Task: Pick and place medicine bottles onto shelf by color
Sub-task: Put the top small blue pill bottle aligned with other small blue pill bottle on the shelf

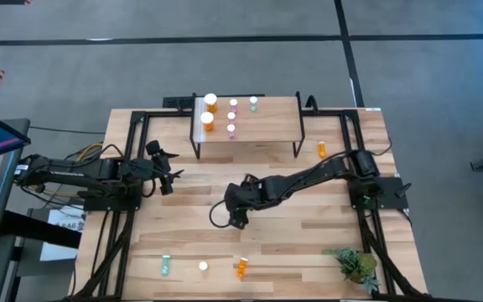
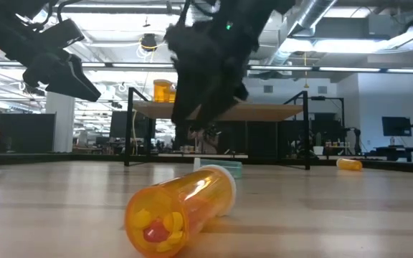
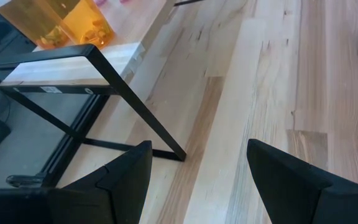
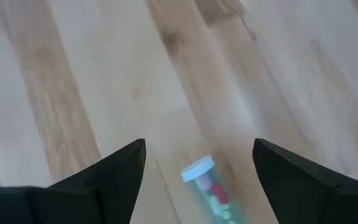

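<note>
Mid-table, right hand (image 1: 238, 220) open, w/ teal bottle (image 4: 209, 189) below

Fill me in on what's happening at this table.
Two robot arms are sorting medicine bottles onto the shelf, where six already stand. The right gripper hangs open and empty over mid-table, a teal bottle lying in its wrist view. The left gripper waits open near the shelf's left legs. An orange bottle and others lie along the front edge.

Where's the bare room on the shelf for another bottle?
The shelf's right half, beyond the green bottle, is bare. Its left part is crowded with two orange bottles, pink ones and the green one.
</note>
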Tool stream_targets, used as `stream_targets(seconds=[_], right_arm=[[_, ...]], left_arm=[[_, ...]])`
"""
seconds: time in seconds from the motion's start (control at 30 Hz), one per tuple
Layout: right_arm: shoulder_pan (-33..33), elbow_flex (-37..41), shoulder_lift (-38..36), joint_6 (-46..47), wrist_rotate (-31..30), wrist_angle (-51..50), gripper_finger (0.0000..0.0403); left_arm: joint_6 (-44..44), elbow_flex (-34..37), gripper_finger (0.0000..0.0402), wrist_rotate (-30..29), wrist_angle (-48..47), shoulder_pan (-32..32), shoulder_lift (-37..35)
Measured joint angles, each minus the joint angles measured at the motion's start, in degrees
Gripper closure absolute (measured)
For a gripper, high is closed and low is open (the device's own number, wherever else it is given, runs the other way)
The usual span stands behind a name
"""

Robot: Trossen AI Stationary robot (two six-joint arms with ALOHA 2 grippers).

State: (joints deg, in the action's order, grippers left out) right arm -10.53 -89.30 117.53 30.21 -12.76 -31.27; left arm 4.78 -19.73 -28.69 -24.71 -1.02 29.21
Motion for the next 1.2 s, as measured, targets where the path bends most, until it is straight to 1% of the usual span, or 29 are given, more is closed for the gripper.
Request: stream_targets(seconds=[0.07,0.17,0.23,0.3,0.37,0.47,0.53,0.63,0.7,0.77,0.87,0.97,1.07,1.2], right_arm=[[0.03,-0.01,-0.9,-6.4,0.93,0.21,0.0085],[-0.13,-0.02,-0.91,-17.52,3.87,-0.33,0.0085],[-0.42,0.02,-0.73,-22.12,4.89,-0.28,0.0085],[-0.56,-0.06,0.01,-23.96,5.7,0.44,0.0085],[-0.56,0.09,0.41,-24.32,6.27,-0.5,0.0085],[-0.42,-0.04,1.83,-24.25,7.13,0.62,0.0085],[-0.44,0.14,2.0,-24.27,7.21,-1.32,0.0085],[-0.23,-0.02,3.82,-24.25,7.34,0.39,0.0085],[-0.28,0.21,3.88,-24.37,7.36,-1.79,0.0085],[-0.08,-0.09,4.61,-24.44,7.74,0.6,0.0085],[0.23,0.06,4.85,-24.44,8.04,-1.28,0.0085],[0.25,0.05,5.84,-24.05,8.11,0.05,0.0086],[0.27,0.09,5.55,-23.97,7.55,-0.15,0.0091],[0.45,0.07,4.86,-20.83,4.94,-1.73,0.01]], left_arm=[[0.0,0.0,0.0149,0.0,0.0,0.0,0.0],[-0.01,0.01,0.0149,0.0,0.0,0.0,0.0],[-0.02,0.02,0.0149,0.0,0.0,0.0,0.0],[-0.02,0.0,0.0149,0.0,0.0,-0.02,0.02],[-0.02,0.02,0.0149,0.0,0.0,0.0,0.0],[-0.02,0.01,0.0149,0.0,0.0,0.0,0.0],[-0.02,0.0,0.0149,0.0,-0.02,0.0,0.0],[-0.02,0.0,0.0149,0.0,0.03,0.0,0.0],[-0.02,0.01,0.0149,0.0,-0.02,-0.01,0.0],[-0.02,0.01,0.0149,0.0,0.01,0.0,0.0],[-0.02,0.0,0.0149,0.0,-0.02,0.0,0.0],[-0.02,0.01,0.0149,-0.01,0.02,0.0,0.0],[-0.02,0.01,0.0149,0.0,0.0,-0.02,0.0],[-0.02,0.0,0.0149,0.0,-0.02,0.0,0.0]])
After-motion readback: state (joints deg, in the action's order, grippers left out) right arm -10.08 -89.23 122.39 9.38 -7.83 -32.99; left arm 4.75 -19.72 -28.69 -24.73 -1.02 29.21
